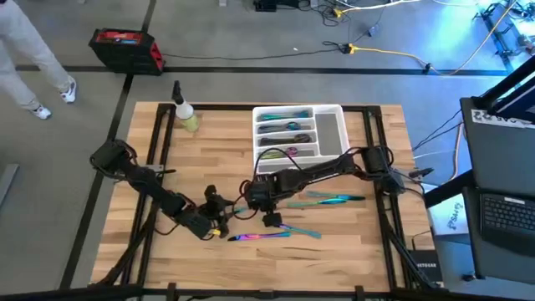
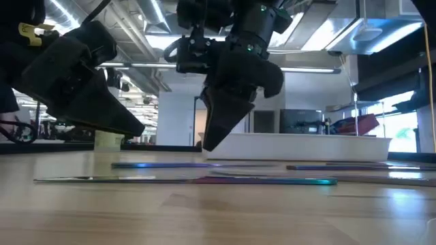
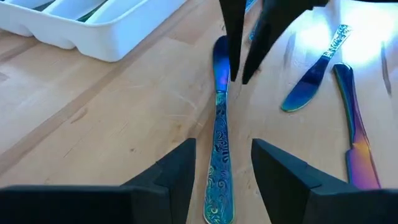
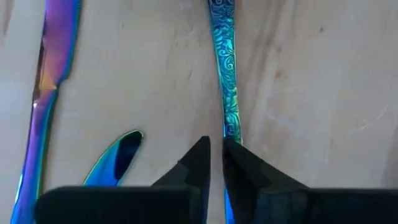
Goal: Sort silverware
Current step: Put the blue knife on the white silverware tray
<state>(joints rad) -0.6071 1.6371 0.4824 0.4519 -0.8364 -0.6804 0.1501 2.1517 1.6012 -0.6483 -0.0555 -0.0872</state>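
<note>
A slim blue-teal piece of silverware (image 3: 219, 143) lies flat on the wooden table, near its middle. My left gripper (image 3: 224, 148) is open and low, with one finger on each side of the piece's patterned handle (image 4: 225, 74), and it touches neither side. My right gripper (image 4: 216, 152) points straight down at the piece's wider end (image 3: 220, 53), with only a thin slit between its fingers. Other iridescent pieces lie loose nearby: a blue knife (image 3: 310, 84), a purple knife (image 3: 357, 140) and more (image 1: 334, 199). In the high view my left gripper (image 1: 219, 222) faces my right gripper (image 1: 255, 202). My right gripper comes from above, fingers pointing down, with the shut fingertips (image 3: 240, 76) at the spot where the handle meets the wider end. The piece lies flat on the table. Whether the tips rest on it or hover just over it, I cannot tell.
The white compartmented tray (image 1: 298, 109) stands at the far middle of the table, with several pieces sorted in it. A spray bottle with yellowish liquid (image 1: 185, 115) stands at the far left. A purple piece (image 1: 259, 237) lies toward the near edge. A person's legs show beyond the table's far left corner.
</note>
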